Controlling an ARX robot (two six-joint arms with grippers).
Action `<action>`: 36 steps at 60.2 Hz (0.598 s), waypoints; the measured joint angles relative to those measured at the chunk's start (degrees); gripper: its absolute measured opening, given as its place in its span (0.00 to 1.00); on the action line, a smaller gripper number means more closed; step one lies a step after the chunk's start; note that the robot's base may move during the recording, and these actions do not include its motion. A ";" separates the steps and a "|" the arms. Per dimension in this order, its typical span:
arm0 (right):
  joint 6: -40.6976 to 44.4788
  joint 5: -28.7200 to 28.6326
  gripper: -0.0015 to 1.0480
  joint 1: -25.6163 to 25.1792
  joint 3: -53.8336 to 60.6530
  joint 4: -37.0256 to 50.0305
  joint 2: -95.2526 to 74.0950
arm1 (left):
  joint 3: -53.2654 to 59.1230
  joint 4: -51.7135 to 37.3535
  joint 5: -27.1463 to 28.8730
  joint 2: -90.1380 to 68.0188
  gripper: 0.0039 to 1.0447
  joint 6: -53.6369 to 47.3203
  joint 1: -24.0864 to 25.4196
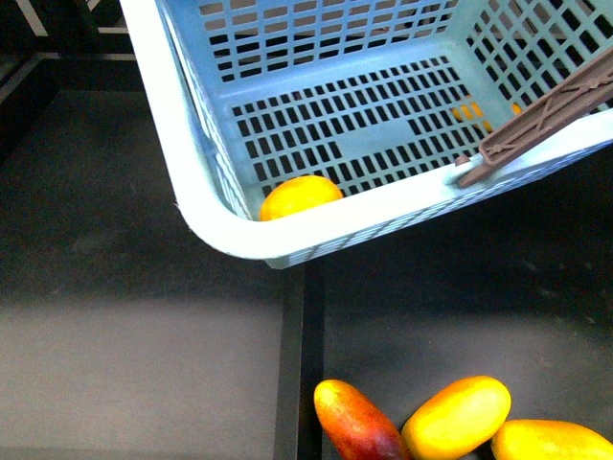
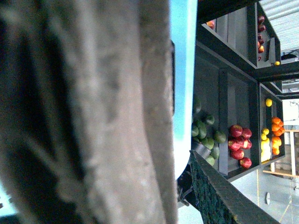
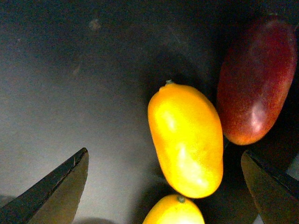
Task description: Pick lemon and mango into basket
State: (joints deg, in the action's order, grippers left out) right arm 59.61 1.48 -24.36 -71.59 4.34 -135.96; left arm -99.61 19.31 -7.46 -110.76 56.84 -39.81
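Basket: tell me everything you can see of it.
The basket is light aqua plastic with slotted lattice walls and floor and a smooth rim. Its brown handle meets the near rim on the right. The lemon sits inside, in the near corner against the wall. Only part of the basket shows.

Basket (image 1: 206, 206) fills the upper centre and right. Lemon (image 1: 299, 196) is inside it, in the near-left corner against the front wall. Handle (image 1: 551, 110) lies across the near-right rim. On the bench (image 1: 124, 364), nearer than the basket and just right of the divider strip (image 1: 292, 364), three sit close in a row: left mango (image 1: 356, 424), middle mango (image 1: 457, 416), right mango (image 1: 551, 441).
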 joint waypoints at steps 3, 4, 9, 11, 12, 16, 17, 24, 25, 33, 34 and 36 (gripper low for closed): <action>1.18 0.04 0.92 -0.09 -3.04 -2.08 -1.92 | 0.00 0.00 0.13 0.00 0.26 0.00 0.02; 1.36 0.04 0.92 -0.11 -3.54 -2.43 -2.25 | 0.00 0.00 0.17 0.00 0.26 0.00 0.04; 2.19 0.31 0.92 -0.11 -6.93 -4.66 -4.44 | 0.00 0.00 0.39 0.00 0.26 -0.02 0.13; 2.58 0.35 0.92 -0.11 -8.33 -5.46 -5.33 | 0.00 0.00 0.42 0.00 0.26 -0.02 0.13; 2.64 0.35 0.92 -0.11 -8.81 -5.75 -5.62 | 0.00 0.00 0.39 0.00 0.26 -0.02 0.13; 3.30 0.35 0.92 -0.09 -11.41 -7.52 -7.17 | 0.00 0.00 0.35 0.00 0.26 -0.02 0.13; 3.54 0.37 0.92 -0.09 -12.22 -8.09 -7.69 | 0.00 0.00 0.24 0.00 0.26 -0.02 0.13; 4.57 0.57 0.92 -0.11 -15.82 -10.12 -9.81 | 0.00 0.00 -0.07 0.00 0.26 0.02 0.11; 4.61 0.70 0.92 -0.11 -16.66 -10.38 -10.32 | 0.00 0.00 -0.13 0.00 0.26 0.02 0.11; 4.66 0.83 0.92 -0.07 -20.46 -12.13 -12.46 | 0.00 0.00 -0.20 0.00 0.26 0.00 0.07; 4.66 0.83 0.92 -0.04 -21.16 -12.37 -12.85 | 0.00 0.00 -0.17 0.00 0.26 0.00 0.07; 4.70 0.90 0.92 0.04 -22.43 -12.85 -13.55 | 0.00 0.00 -0.15 0.00 0.26 0.00 0.07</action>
State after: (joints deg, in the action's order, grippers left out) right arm 64.31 2.37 -24.32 -94.02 -8.51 -149.51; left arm -99.61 19.31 -7.62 -110.76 56.84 -39.75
